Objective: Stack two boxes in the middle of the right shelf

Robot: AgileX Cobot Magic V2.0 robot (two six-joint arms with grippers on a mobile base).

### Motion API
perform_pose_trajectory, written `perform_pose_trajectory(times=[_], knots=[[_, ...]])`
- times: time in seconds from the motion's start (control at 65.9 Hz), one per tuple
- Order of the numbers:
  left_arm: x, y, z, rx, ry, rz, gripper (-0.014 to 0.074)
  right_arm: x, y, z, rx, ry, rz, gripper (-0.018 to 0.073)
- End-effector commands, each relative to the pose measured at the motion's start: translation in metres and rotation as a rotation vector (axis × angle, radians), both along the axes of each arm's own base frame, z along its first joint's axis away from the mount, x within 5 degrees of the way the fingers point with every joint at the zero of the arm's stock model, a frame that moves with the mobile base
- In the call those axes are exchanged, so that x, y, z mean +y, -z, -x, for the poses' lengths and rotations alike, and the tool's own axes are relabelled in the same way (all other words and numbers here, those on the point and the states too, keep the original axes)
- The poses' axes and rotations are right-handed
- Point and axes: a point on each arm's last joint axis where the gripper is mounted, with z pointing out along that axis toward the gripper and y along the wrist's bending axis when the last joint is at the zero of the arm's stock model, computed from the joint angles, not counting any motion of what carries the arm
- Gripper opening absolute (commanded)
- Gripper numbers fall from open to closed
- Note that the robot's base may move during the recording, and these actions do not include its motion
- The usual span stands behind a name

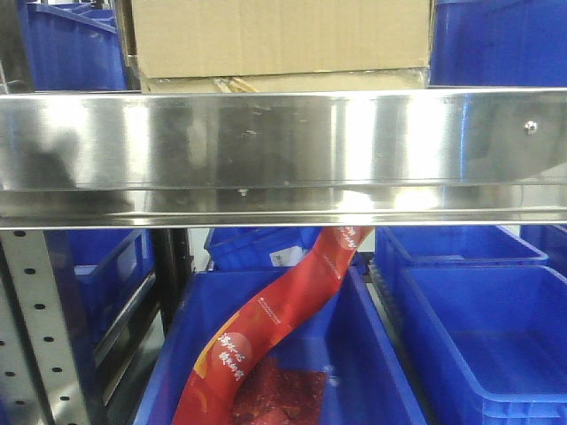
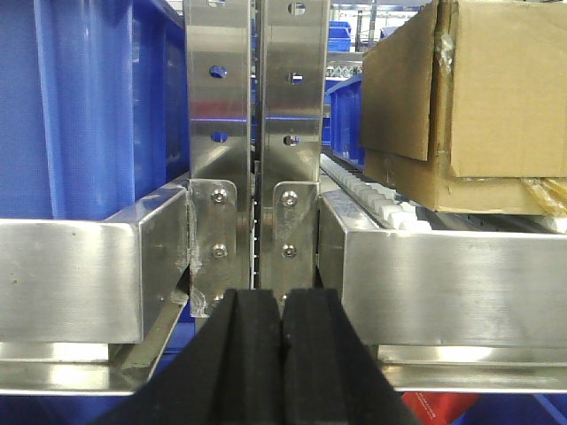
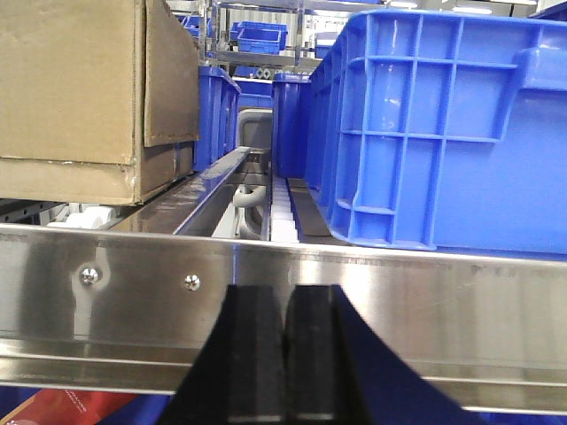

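Two tan cardboard boxes sit stacked on the steel shelf (image 1: 283, 150). The upper box (image 1: 275, 35) rests on a lower box (image 1: 292, 83), of which only a thin strip shows above the lip. In the left wrist view the upper box (image 2: 496, 80) lies on the lower box (image 2: 425, 181), with yellowish tape (image 2: 542, 190) at its edge. The right wrist view has the upper box (image 3: 71, 80) at top left. My left gripper (image 2: 283, 305) is shut and empty, facing the perforated uprights (image 2: 257, 133). My right gripper (image 3: 285, 301) is shut and empty, close to the shelf lip (image 3: 399, 301).
A blue bin (image 3: 443, 124) stands on the shelf right of the boxes, and another blue bin (image 2: 89, 106) left of the uprights. White roller tracks (image 2: 372, 190) run along the shelf. Below, blue bins (image 1: 478, 336) hold a red printed strip (image 1: 266, 336).
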Motion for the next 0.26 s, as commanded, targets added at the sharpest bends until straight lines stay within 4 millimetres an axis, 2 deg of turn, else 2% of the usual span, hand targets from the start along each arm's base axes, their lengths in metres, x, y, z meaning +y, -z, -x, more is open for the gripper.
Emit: perform_pose_trajectory(times=[0.0, 0.243], knots=[[0.0002, -0.0024, 0.0006, -0.026, -0.003, -0.005, -0.0111, -0.0003, -0.0017, 0.0004, -0.019, 0.005, -0.005, -0.0162], [0.0002, -0.0024, 0.0006, -0.026, -0.003, -0.005, -0.0111, -0.0003, -0.0017, 0.0004, -0.019, 0.005, -0.005, -0.0162]])
